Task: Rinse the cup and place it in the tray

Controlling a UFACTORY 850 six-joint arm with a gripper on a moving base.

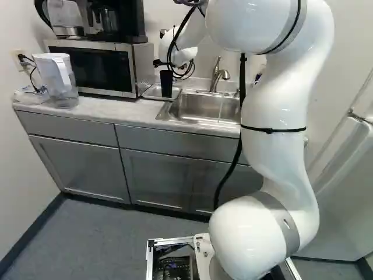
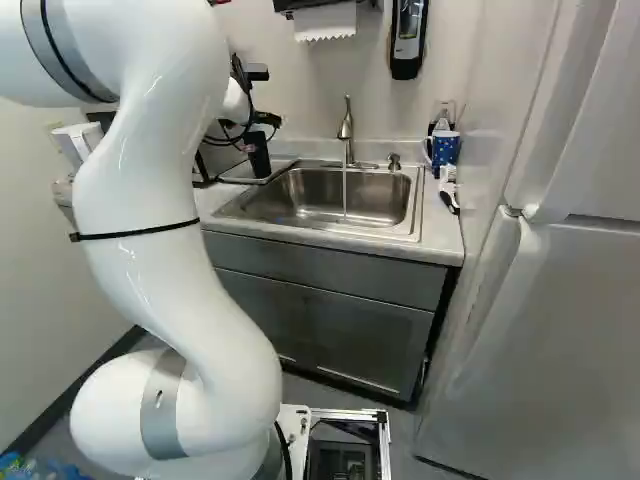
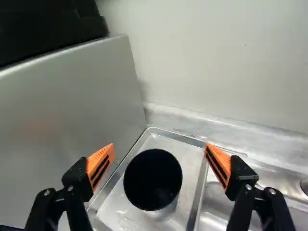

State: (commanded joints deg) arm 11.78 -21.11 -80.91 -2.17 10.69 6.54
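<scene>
In the left base view my gripper (image 1: 164,62) is at the top of the black cup (image 1: 166,84), which appears upright over the metal tray (image 1: 150,95) beside the microwave. The right base view shows the same dark cup (image 2: 257,155) left of the sink. Seen from the wrist, my gripper (image 3: 160,156) has its fingers spread wide, one on each side of the cup (image 3: 153,179), with gaps between pads and cup. The cup's mouth faces the camera, its base is hidden, and the tray (image 3: 190,161) surrounds it.
Right of the tray lies the sink (image 2: 310,200); a thin line like running water drops from its faucet (image 2: 346,130). The microwave (image 1: 96,67) borders the tray's other side. A pitcher (image 1: 58,79) and a blue mug (image 2: 443,148) stand on the counter. A refrigerator (image 2: 560,330) rises at right.
</scene>
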